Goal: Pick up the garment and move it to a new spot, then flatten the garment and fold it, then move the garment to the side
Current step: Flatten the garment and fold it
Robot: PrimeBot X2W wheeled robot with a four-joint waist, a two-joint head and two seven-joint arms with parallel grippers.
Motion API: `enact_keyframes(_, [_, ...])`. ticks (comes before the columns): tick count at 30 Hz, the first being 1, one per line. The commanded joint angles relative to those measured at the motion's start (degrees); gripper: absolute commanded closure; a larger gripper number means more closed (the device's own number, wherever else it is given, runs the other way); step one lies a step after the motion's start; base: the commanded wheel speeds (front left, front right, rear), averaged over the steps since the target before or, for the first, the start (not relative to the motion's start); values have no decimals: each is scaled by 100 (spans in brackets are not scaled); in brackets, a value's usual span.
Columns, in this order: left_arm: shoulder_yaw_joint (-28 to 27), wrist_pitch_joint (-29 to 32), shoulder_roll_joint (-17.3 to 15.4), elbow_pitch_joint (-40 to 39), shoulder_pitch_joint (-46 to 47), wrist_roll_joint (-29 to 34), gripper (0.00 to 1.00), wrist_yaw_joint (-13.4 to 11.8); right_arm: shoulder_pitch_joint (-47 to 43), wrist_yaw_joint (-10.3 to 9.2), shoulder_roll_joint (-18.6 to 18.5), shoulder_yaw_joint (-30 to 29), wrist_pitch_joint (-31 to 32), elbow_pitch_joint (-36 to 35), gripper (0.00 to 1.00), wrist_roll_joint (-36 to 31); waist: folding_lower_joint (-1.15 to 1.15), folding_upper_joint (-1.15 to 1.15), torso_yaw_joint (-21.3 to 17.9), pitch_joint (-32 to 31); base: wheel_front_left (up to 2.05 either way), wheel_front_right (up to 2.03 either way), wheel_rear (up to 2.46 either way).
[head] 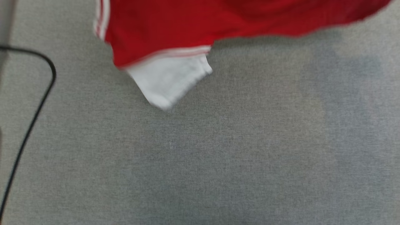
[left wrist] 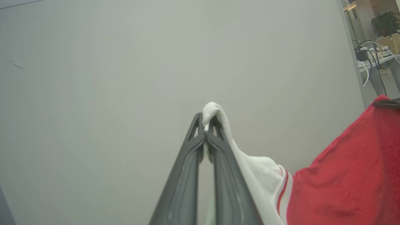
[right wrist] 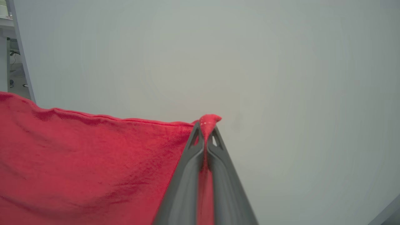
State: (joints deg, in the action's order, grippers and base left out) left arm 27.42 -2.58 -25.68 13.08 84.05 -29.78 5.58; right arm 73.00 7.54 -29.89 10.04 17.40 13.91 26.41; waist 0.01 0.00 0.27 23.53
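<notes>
The garment (head: pixel 193 22), red with a white sleeve (head: pixel 168 79) and striped trim, hangs blurred across the top of the head view above a grey surface. In the left wrist view my left gripper (left wrist: pixel 206 123) is shut on a tuft of the white sleeve (left wrist: pixel 212 109), and the garment's red cloth (left wrist: pixel 350 175) stretches off to the right. My right gripper (right wrist: pixel 205 128) is shut on a corner of the garment's red edge (right wrist: pixel 211 119); the garment (right wrist: pixel 87 165) spreads leftward as a taut sheet. Its lettering is hidden.
A black cable (head: pixel 34 115) curves along the left side of the grey fabric surface (head: pixel 218 156). A pale wall (left wrist: pixel 125 78) fills the background of both wrist views. A desk with cables and a plant (left wrist: pixel 378 47) stands at the far right.
</notes>
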Motion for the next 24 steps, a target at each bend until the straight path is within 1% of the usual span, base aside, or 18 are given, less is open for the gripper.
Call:
enact_keyframes(1, [-6,-18,18,193,437,48,100,59,414,-5,73,31,-70,178,100,-85,-1,0,-52,599,0,0,0])
enact_keyframes(5, [94,-37,32,796,1444,90,100,144,1471,-5,150,153,-292,774,100,-370,-1,0,-65,809,0,0,0])
enact_keyframes(8, [153,-113,38,1215,2027,49,100,171,2104,-5,205,250,-504,1225,100,-531,-1,0,-65,926,0,0,0])
enact_keyframes(9, [243,-173,17,1482,2350,38,100,181,2466,-5,348,225,-613,1565,100,-483,-1,0,-82,1003,0,0,0])
enact_keyframes(12, [403,-286,-5,1810,2708,-96,100,187,2889,-5,460,386,-809,1982,100,-564,-1,0,-112,1141,0,0,0])
enact_keyframes(17, [705,-539,-92,2188,2833,-378,100,189,3092,-5,584,799,-1026,2552,100,-436,-1,0,-131,1350,0,0,0])
enact_keyframes(24, [1183,-931,-218,2557,2218,-739,100,190,2553,-5,642,1403,-1338,2962,100,-75,-1,0,-116,1323,0,0,0])
